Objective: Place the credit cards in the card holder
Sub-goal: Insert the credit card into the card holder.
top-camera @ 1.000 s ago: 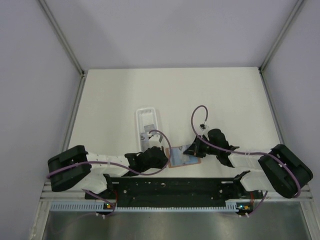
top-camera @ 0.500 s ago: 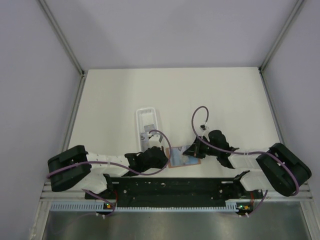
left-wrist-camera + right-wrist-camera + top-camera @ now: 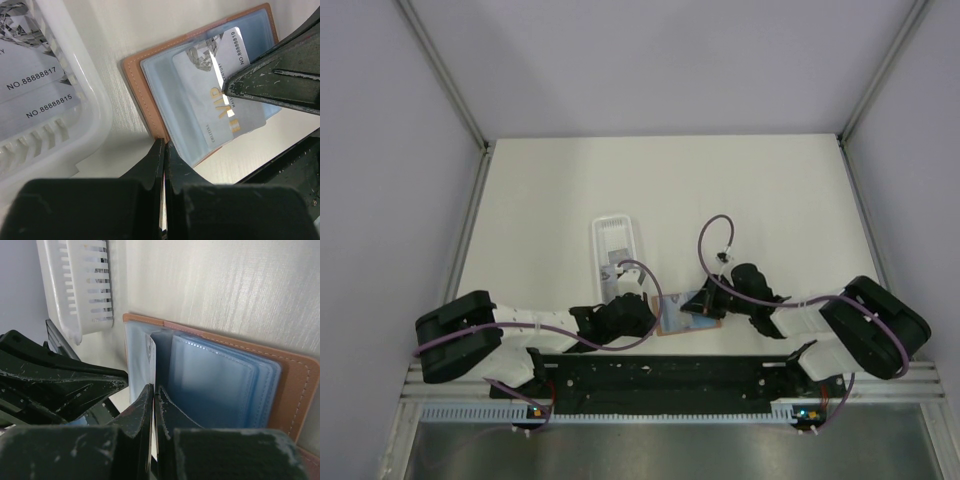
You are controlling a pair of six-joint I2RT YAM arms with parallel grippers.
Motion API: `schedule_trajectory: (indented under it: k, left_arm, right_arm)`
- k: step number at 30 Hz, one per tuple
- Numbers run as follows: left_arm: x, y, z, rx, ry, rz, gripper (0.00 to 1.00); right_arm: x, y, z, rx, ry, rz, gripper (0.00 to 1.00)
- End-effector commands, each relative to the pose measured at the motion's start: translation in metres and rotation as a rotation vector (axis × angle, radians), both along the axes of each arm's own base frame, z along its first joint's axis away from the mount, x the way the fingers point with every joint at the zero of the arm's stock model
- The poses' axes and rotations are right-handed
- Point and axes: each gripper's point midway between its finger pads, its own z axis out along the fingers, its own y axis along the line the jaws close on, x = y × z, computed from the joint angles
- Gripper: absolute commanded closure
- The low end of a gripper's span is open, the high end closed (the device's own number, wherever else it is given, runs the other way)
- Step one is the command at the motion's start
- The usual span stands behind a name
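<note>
Pinching credit card [image 3: 205, 95], right jaws shut; left jaws shut (grip hidden) beside card holder [image 3: 134, 80].

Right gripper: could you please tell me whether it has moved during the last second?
Yes: the right gripper has slid a little left, towards the white tray.

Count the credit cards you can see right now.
3. Two credit cards lie in the white tray, one partly overlapping the other. A third card sits partly tucked into the card holder. More may be hidden under them.
</note>
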Motion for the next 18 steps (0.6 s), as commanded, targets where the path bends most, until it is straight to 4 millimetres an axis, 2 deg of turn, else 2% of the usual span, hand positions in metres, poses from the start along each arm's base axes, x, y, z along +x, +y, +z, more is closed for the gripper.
schedule_trajectory:
  k: [1,10,18]
  left_arm:
    - [0.002,0.004,-0.002,0.008,-0.008,0.013,1.0]
    - [0.002,0.003,-0.001,-0.002,-0.01,0.011,1.0]
    - [0.001,0.005,-0.001,-0.004,-0.011,0.006,1.0]
  right_arm:
    - [-0.001,0.004,-0.005,-0.017,0.003,-0.007,1.0]
    - [-0.005,0.015,-0.007,-0.066,-0.003,0.041,1.0]
    - [-0.004,0.017,-0.002,-0.109,-0.026,0.052,0.82]
